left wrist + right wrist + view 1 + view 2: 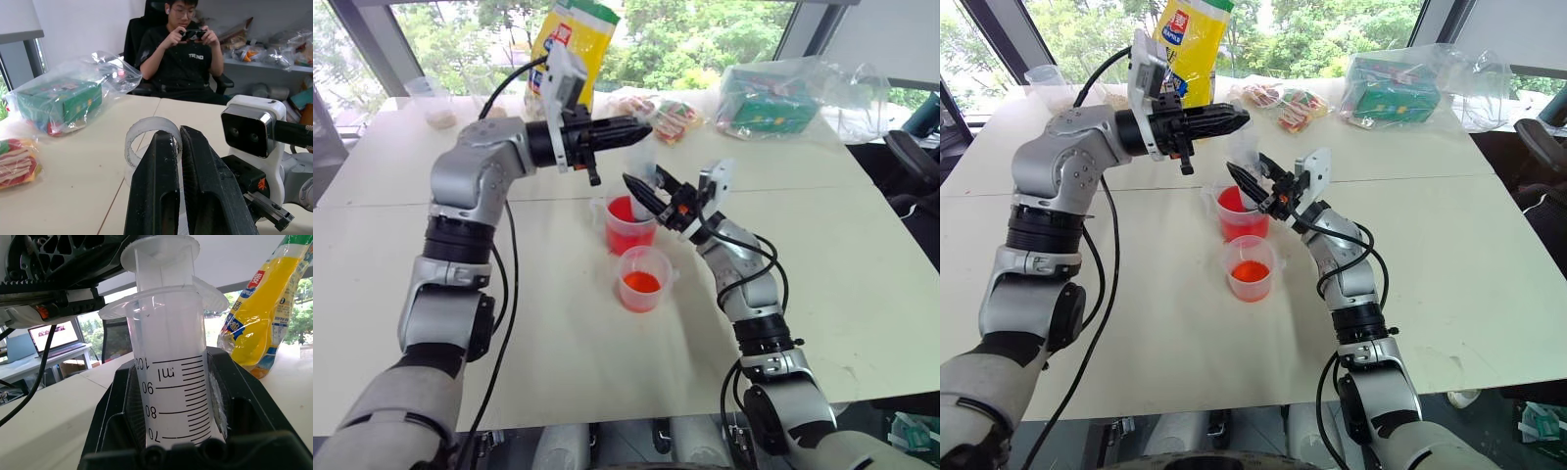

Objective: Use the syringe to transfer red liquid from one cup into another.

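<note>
The surface (862, 255) is big and white. The tall cup (628, 227) of red liquid (625, 211) stands in the middle of it. A short cup (642, 279) sits just in front of the tall cup. The syringe (168, 382) stands upright over the tall cup, its low end down inside it. My right fingers (651, 192) pinch its clear tube. My left fingers (631, 130) are pressed together near the white plunger top, above the tall cup. I think the syringe is light, stiff and slippery. Hold the tube tight and pull the top slowly.
</note>
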